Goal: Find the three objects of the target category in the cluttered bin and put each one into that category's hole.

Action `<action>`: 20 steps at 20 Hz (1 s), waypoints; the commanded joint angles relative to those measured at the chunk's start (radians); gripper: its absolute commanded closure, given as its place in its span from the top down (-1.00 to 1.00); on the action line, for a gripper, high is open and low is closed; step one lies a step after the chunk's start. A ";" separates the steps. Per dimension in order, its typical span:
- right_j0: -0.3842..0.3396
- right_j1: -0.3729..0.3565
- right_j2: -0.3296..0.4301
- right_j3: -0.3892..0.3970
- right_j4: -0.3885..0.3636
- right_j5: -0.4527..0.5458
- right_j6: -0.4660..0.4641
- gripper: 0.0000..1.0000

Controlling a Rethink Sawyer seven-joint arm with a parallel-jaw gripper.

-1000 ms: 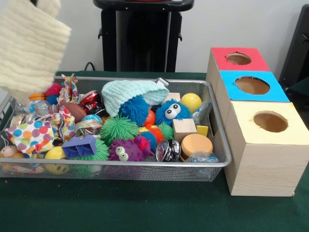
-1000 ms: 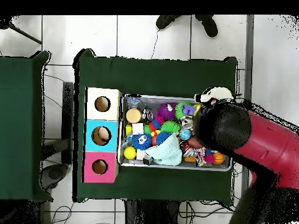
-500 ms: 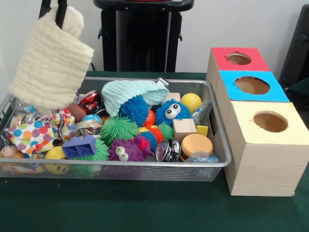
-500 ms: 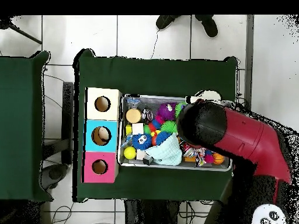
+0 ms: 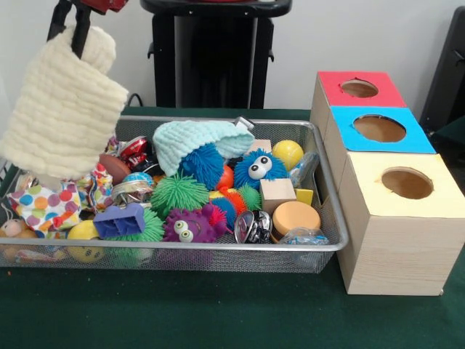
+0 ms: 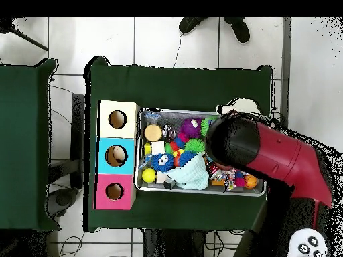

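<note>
While no readable writing or label shows on anything, the wire basket [image 5: 323, 246] sits on the green desk [image 5: 218, 313] with its long side running left to right in the front view, and it is heaped with toys. Inside lie a mint knitted cloth [image 5: 192, 142] draped over a blue spiky ball [image 5: 203, 166], a blue fuzzy ball with eyes [image 5: 258, 169], a green spiky ball [image 5: 178, 193], a purple fuzzy toy with eyes [image 5: 190, 225], a yellow ball [image 5: 288, 153], a wooden cube [image 5: 277, 194], a tan round block [image 5: 294, 217], a purple block [image 5: 120, 220] and a polka-dot cloth [image 5: 45, 205]. Just beside the basket's right end stand three wooden boxes in a row, each with a round hole on top: a red-topped box [image 5: 360, 89] farthest, a blue-topped box [image 5: 378, 129] in the middle, a yellow-topped box [image 5: 405, 185] nearest. Above the basket's left end the claw [image 5: 71, 25] is clamped on the top edge of a cream knitted cloth [image 5: 64, 109], which hangs down lengthwise, tilted slightly, its lower edge over the toys. Seen from overhead, the red arm [image 6: 268, 154] covers that end of the basket.
</note>
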 commanded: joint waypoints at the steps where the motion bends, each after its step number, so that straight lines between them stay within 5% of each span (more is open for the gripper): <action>1: -0.035 -0.045 0.050 0.191 0.034 0.041 0.133 -1.00; 10: -0.099 -0.171 0.108 0.425 0.060 -0.091 0.077 -1.00; 20: -0.057 -0.181 0.079 0.495 0.009 -0.177 0.126 -1.00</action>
